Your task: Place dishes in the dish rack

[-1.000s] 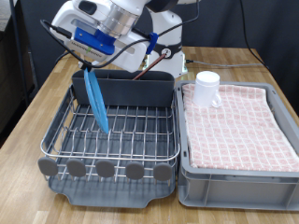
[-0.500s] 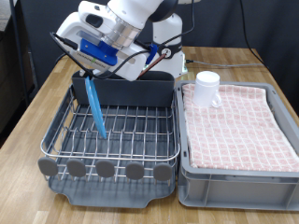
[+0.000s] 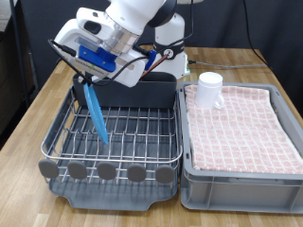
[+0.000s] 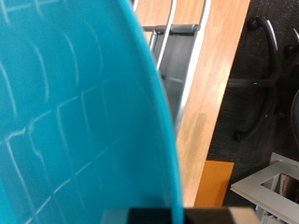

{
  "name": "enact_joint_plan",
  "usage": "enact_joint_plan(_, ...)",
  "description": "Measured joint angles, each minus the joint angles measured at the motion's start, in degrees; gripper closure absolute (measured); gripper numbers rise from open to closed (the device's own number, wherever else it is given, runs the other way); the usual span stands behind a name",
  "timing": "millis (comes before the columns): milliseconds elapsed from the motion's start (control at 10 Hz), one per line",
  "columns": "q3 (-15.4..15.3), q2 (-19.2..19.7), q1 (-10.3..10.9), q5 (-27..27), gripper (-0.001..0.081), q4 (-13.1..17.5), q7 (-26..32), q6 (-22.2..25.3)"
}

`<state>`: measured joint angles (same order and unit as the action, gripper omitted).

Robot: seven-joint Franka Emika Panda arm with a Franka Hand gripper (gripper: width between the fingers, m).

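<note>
The light-blue plate (image 3: 97, 113) stands on edge in the dish rack (image 3: 123, 142), its lower edge down among the silver wires near the rack's left side. My gripper (image 3: 85, 78) is at the plate's top edge and shut on it. In the wrist view the plate (image 4: 65, 112) fills most of the picture, with rack wires (image 4: 173, 47) behind it. The white mug (image 3: 210, 89) stands on the pink checked cloth in the grey bin (image 3: 237, 180) at the exterior view's right. The wooden spoon's handle sticks up out of the grey caddy.
The tall grey cutlery caddy (image 3: 142, 93) stands at the rack's back edge, behind the plate. Round grey tabs (image 3: 106, 171) line the rack's front edge. The wooden table (image 3: 38, 113) shows left of the rack. Cables hang by the arm.
The arm has moved down, and the plate's top has gone with it. The plate stands about as upright in the rack as before. The mug has not moved.
</note>
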<state>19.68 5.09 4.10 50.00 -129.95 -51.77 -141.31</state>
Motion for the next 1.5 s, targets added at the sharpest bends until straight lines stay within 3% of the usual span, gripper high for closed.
enact_joint_plan(300,0.01,2.12,-0.11,-3.23,0.0788,1.21,-1.31,-0.28)
enact_joint_plan(400,0.01,2.64,-0.16,-5.04,0.0713,1.35,-1.3,-0.56)
enact_joint_plan(500,0.0,3.0,-0.21,-6.8,0.0543,1.36,-1.1,-1.08)
enact_joint_plan(600,0.0,3.26,-0.25,-8.71,0.0543,1.36,-0.59,-1.6)
enact_joint_plan(700,-0.04,3.29,-0.29,-11.19,0.0339,1.36,0.53,-2.22)
enact_joint_plan(800,-0.05,3.21,-0.32,-13.66,0.0339,1.36,2.24,-2.76)
enact_joint_plan(1000,-0.06,1.61,-0.21,-14.23,0.0048,1.86,3.18,-0.4)
enact_joint_plan(1200,-0.4,-1.77,-0.06,-16.64,0.0015,3.01,5.44,5.09)
enact_joint_plan(1500,-0.36,-6.66,-0.11,-31.8,0.0006,4.43,17.9,7.47)
